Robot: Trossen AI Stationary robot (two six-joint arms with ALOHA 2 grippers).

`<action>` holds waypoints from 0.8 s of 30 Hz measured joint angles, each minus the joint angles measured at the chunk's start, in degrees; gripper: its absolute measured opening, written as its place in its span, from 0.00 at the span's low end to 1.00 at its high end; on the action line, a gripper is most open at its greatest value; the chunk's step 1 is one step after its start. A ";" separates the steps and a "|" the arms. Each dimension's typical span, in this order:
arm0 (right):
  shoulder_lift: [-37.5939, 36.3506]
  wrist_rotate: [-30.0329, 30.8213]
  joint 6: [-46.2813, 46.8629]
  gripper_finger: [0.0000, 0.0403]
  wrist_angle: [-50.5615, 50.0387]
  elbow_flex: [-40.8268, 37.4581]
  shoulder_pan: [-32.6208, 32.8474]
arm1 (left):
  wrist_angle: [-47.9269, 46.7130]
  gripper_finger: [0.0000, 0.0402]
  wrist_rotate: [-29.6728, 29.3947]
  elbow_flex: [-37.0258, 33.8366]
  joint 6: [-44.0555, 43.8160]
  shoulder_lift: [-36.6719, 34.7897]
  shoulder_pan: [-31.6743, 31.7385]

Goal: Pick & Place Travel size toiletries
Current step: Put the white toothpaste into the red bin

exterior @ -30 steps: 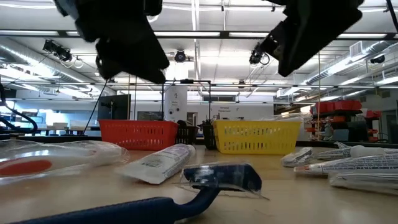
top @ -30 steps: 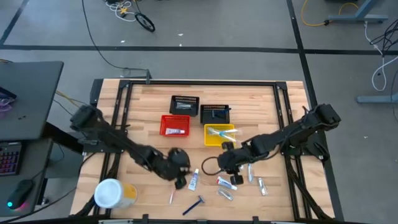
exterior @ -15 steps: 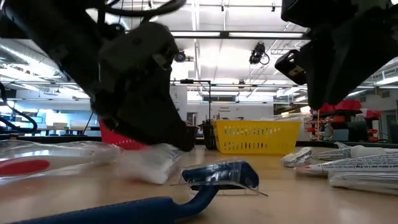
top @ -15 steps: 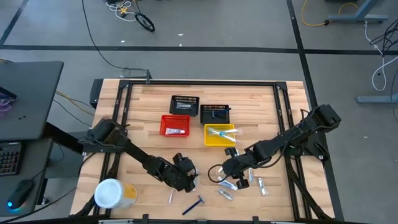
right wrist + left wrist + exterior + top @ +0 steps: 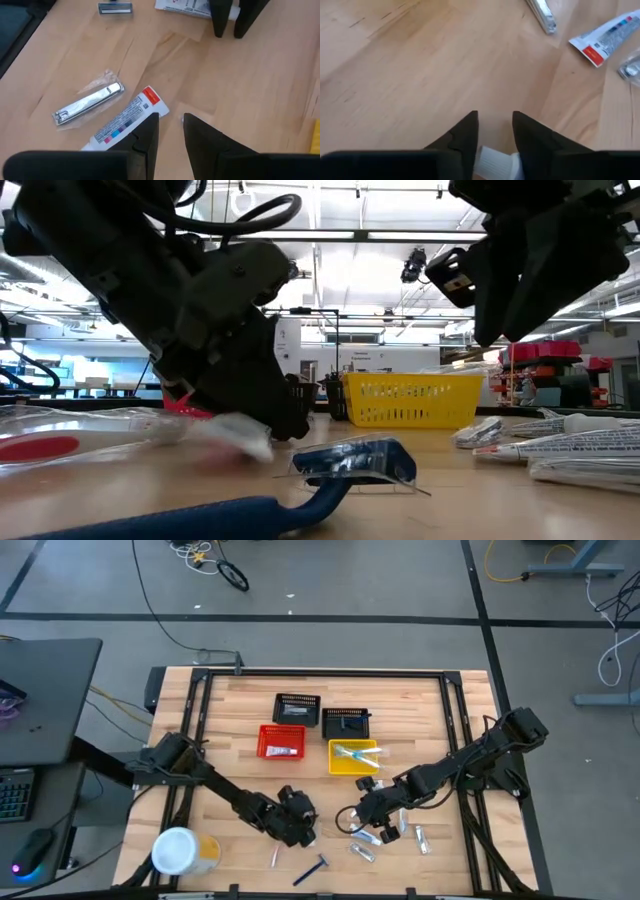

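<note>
The left hand, near the counter's six o'clock edge, straddles a small white tube's ribbed cap, fingers narrowly apart; close squarely before lifting.

The right hand hovers narrowly open, empty.

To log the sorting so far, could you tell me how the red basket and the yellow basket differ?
The red basket holds a white tube; the yellow basket holds toothbrushes. The red basket sits toward the left arm's side, the yellow basket toward the right arm's side and slightly nearer the front edge. Both are small rectangular mesh baskets.
</note>
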 joint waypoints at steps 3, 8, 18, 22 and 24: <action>0.00 0.00 0.00 0.25 0.11 0.00 0.00 | 0.08 0.24 0.10 0.03 -0.47 0.04 0.28; 0.00 -0.01 0.00 0.25 0.13 0.00 0.00 | -0.87 0.24 0.32 2.03 1.53 0.33 0.72; 0.00 -0.01 0.04 0.25 0.48 0.02 0.00 | -15.83 0.21 -2.18 8.05 3.04 -4.74 3.03; 0.00 0.00 0.03 0.25 0.57 0.02 0.00 | -22.45 0.24 -5.45 8.49 3.04 -9.12 3.54; 0.00 -0.01 0.02 0.25 0.61 0.02 0.00 | -26.25 0.23 -7.61 8.52 2.56 -11.45 4.29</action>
